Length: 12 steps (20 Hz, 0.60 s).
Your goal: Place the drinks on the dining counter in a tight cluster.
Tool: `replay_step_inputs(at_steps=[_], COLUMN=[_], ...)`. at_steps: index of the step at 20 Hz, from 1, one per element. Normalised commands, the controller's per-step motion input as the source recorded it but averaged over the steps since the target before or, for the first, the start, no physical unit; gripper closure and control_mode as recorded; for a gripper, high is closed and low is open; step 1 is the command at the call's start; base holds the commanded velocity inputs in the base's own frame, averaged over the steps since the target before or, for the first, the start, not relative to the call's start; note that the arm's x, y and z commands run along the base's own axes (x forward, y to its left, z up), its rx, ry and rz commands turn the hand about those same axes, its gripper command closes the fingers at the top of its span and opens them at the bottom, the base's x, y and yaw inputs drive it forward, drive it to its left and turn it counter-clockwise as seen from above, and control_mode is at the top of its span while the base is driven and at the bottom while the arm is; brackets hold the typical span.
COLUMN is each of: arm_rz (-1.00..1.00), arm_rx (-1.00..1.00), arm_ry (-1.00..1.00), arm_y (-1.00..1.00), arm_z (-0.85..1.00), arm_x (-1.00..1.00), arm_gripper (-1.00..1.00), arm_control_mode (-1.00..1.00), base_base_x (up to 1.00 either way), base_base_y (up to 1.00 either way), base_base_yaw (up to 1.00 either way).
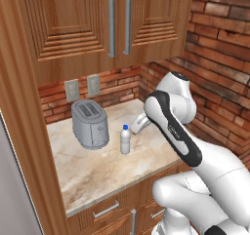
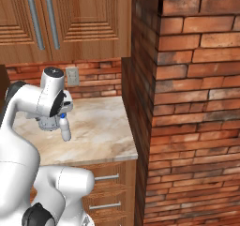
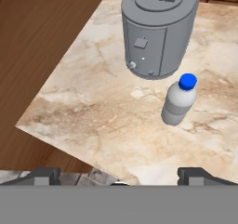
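Observation:
One of the drinks, a slim white bottle with a blue cap (image 1: 125, 140) (image 2: 65, 128) (image 3: 179, 102), stands upright on a small marbled counter (image 1: 97, 173), just in front of a steel toaster (image 1: 90, 123). My gripper (image 3: 120, 174) hovers above this counter, apart from the bottle. Its two dark fingertips (image 3: 42, 175) stand wide apart with nothing between them, so it is open. In the hand view the bottle lies ahead and to the right of the gap. The hand (image 1: 139, 124) sits to the bottle's right in the left base view. The dining counter is out of view.
The toaster (image 3: 158, 30) stands close behind the bottle. A brick wall (image 2: 187, 103) bounds the counter's right side and wooden upper cabinets (image 1: 112, 19) hang above it. A tall wood panel (image 1: 22, 131) closes the left side. Drawers (image 2: 105, 192) sit below the counter edge.

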Motion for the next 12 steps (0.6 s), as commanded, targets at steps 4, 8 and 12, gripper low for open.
replay_step_inputs(at_steps=[4,8,12], arm_rz=[0.0,0.0,0.0], arm_rx=[-0.02,-0.01,0.0], arm_ry=[0.0,-0.01,-0.03], arm_y=[0.1,0.0,-0.05], arm_z=[-0.5,-0.12,-0.01], arm_x=[0.16,0.18,0.18], arm_gripper=[-1.0,-1.0,-1.0], arm_control_mode=[-1.0,-1.0,-1.0], base_base_x=[0.0,0.0,0.0], base_base_y=[0.0,0.0,0.0], base_base_yaw=[0.0,0.0,0.0])
